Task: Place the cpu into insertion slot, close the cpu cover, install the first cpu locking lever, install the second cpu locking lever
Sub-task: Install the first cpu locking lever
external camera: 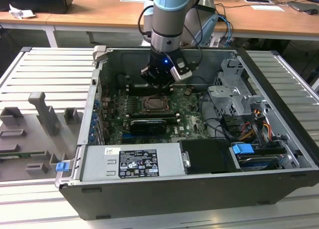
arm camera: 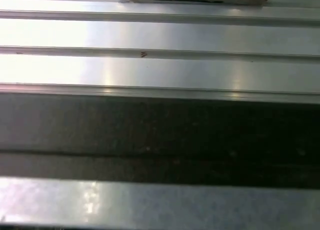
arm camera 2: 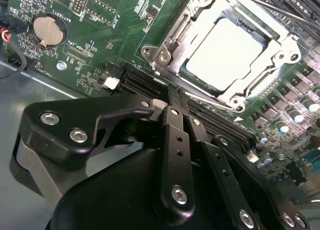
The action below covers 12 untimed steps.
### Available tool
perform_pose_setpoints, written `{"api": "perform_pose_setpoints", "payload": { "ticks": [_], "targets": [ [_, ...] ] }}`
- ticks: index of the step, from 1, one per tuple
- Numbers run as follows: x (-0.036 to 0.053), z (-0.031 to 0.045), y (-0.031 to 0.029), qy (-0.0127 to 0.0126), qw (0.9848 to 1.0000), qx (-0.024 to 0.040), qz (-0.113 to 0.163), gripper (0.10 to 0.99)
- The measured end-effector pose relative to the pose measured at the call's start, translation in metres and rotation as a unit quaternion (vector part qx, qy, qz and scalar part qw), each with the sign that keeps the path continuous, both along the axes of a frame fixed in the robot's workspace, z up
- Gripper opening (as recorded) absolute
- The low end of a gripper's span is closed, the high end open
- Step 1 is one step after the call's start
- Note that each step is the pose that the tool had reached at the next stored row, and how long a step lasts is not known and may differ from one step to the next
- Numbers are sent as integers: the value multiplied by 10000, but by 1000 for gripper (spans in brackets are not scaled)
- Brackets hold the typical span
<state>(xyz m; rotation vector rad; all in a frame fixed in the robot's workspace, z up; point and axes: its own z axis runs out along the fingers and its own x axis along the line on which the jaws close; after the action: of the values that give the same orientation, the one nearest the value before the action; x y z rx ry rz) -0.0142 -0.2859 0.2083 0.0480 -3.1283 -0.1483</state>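
Gripper (arm camera 2: 172, 97) looks pinched closed on nothing, hovering just off the insertion slot (arm camera 2: 227, 52), where the cpu (arm camera 2: 225, 52) already sits under the closed cpu cover (arm camera 2: 172, 42).

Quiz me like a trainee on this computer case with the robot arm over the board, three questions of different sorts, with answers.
1. True or false: the flat square silver-grey cpu lies inside the square black insertion slot.
2. The thin silver metal cpu cover is: A) down, framing the chip; B) standing upright; C) lying on the grey power supply box.
3. Fill in: in the second wrist view, the round silver coin battery sits on the ___ circuit board.

Key: 1 true; 2 A; 3 green.
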Motion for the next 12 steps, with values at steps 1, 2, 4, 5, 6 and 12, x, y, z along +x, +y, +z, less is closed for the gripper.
{"api": "perform_pose_setpoints", "payload": {
  "ticks": [1,2,4,5,6,12],
  "targets": [
    [4,-12,0,0,10000,-4,0,106],
    [5,-20,0,0,10000,-7,-1,106],
    [7,-30,0,0,10000,-17,-1,106],
    [8,-32,0,0,10000,-29,0,106],
    [8,-32,0,0,10000,-38,1,106],
    [10,-40,0,1,10000,-84,0,106]
  ]
}}
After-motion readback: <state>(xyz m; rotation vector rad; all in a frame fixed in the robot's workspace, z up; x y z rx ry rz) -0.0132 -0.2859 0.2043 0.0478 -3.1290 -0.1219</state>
